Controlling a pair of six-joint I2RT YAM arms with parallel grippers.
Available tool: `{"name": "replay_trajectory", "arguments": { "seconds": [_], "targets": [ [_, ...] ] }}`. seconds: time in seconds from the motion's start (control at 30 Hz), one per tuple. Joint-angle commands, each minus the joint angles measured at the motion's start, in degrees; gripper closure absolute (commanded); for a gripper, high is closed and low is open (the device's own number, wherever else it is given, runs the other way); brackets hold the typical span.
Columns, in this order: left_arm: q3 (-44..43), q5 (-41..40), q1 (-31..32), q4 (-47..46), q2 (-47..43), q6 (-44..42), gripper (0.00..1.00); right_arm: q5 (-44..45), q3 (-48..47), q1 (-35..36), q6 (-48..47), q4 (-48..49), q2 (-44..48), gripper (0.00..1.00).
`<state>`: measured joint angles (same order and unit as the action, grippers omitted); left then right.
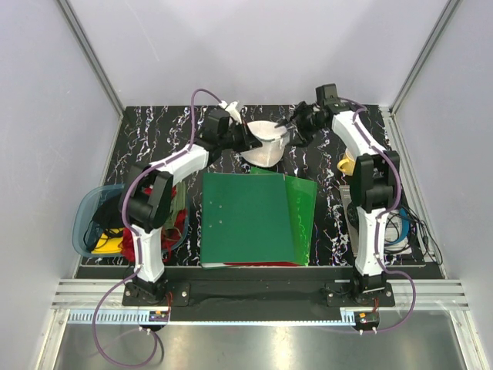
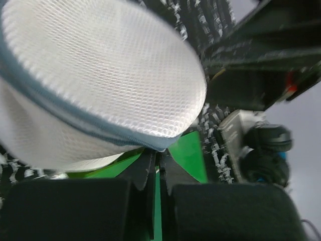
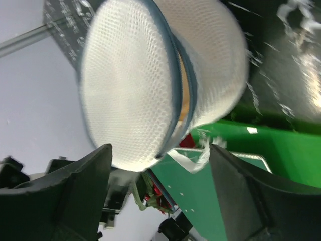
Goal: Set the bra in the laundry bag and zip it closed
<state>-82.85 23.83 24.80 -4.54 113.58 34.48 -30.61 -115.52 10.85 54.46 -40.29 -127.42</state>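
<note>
The laundry bag (image 1: 266, 143), a round white mesh pouch with a grey-blue zip rim, hangs above the table's back middle. My left gripper (image 1: 245, 139) is shut on its rim; in the left wrist view the fingertips (image 2: 158, 153) pinch the zip edge under the mesh dome (image 2: 100, 75). My right gripper (image 1: 289, 127) is open at the bag's right side. In the right wrist view its fingers (image 3: 161, 150) are spread wide below the bag (image 3: 130, 90), not touching it. A strip of peach bra (image 3: 184, 103) shows through the gap between the bag's two halves. A white tab (image 3: 196, 158) dangles from the rim.
Green folders (image 1: 246, 220) lie below the bag in the table's middle. A translucent blue tub (image 1: 88, 220) and a red cloth (image 1: 181, 223) are at the left. A yellow mug (image 1: 347, 164) stands by the right arm. Cables (image 1: 400, 231) lie at the right edge.
</note>
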Motion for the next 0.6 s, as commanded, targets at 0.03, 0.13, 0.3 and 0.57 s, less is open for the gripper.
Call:
{"name": "replay_trajectory", "arguments": {
  "seconds": [0.03, 0.13, 0.3, 0.57],
  "targets": [
    [1.2, 1.6, 0.9, -10.3, -0.1, 11.0, 1.0, 1.8, 13.2, 0.0, 3.6, 4.8, 13.8, 0.12],
    [2.1, 1.4, 1.7, -11.5, 0.0, 12.2, 1.0, -0.2, 19.5, 1.4, 10.9, 11.7, 16.1, 0.12],
    [2.7, 0.6, 3.2, -11.3, 0.1, 12.4, 1.0, 1.9, 20.2, 3.8, 18.0, 13.3, 16.1, 0.17],
    [4.1, 0.9, 4.6, -12.1, -0.3, 12.5, 1.0, 4.0, 20.0, 4.4, 23.2, 14.0, 13.4, 0.5]
  ]
}}
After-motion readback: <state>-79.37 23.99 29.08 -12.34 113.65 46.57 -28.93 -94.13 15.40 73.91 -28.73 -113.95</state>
